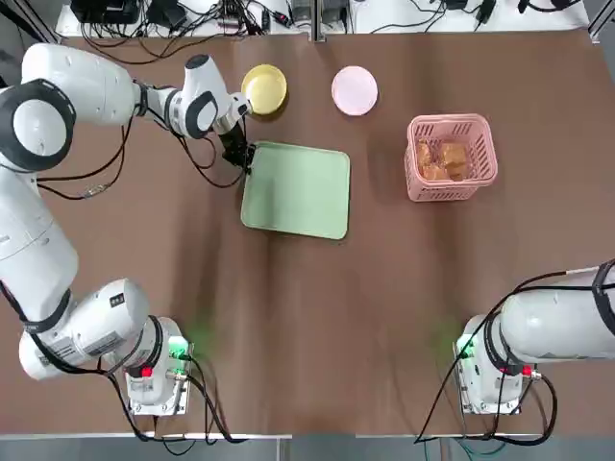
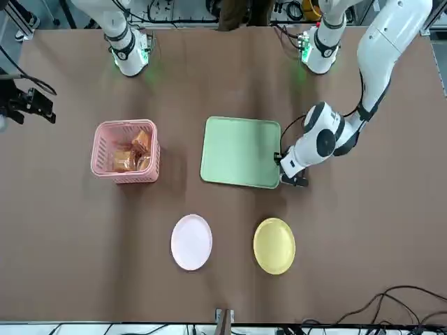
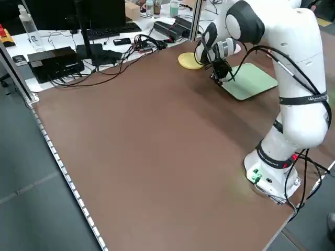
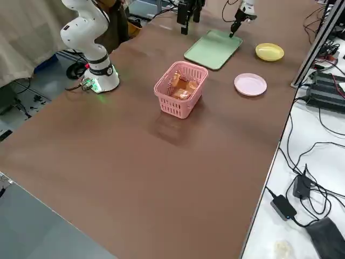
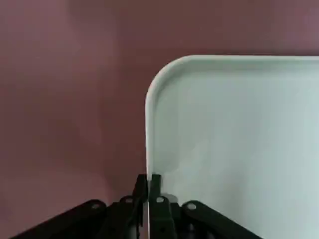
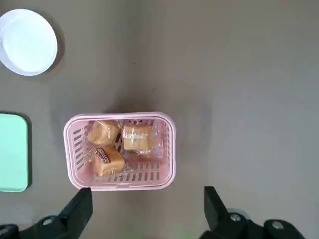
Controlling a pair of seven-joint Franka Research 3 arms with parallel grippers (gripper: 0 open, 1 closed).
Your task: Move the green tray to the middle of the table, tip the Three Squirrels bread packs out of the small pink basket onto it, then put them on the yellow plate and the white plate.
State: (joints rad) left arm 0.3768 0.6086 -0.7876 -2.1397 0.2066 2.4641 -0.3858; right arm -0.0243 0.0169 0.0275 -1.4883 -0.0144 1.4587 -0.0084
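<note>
The green tray (image 1: 298,190) lies flat on the table a little left of centre. My left gripper (image 1: 248,158) is shut on the rim near the tray's far-left corner; in the left wrist view the fingertips (image 5: 148,183) pinch the rim's edge. The small pink basket (image 1: 452,123) stands upright right of the tray, with the Three Squirrels bread packs (image 6: 119,144) inside it. Beyond the tray lie the yellow plate (image 1: 264,89) and, to its right, the white plate (image 1: 355,90), both bare. My right gripper (image 6: 147,191) hangs open high above the table near the basket, holding nothing.
Cables (image 1: 183,19) and electronics lie past the table's far edge. A bench with a keyboard and boxes (image 3: 57,60) runs along the far edge. The arm bases (image 1: 154,379) stand at the near edge. Brown tabletop stretches between the tray and the bases.
</note>
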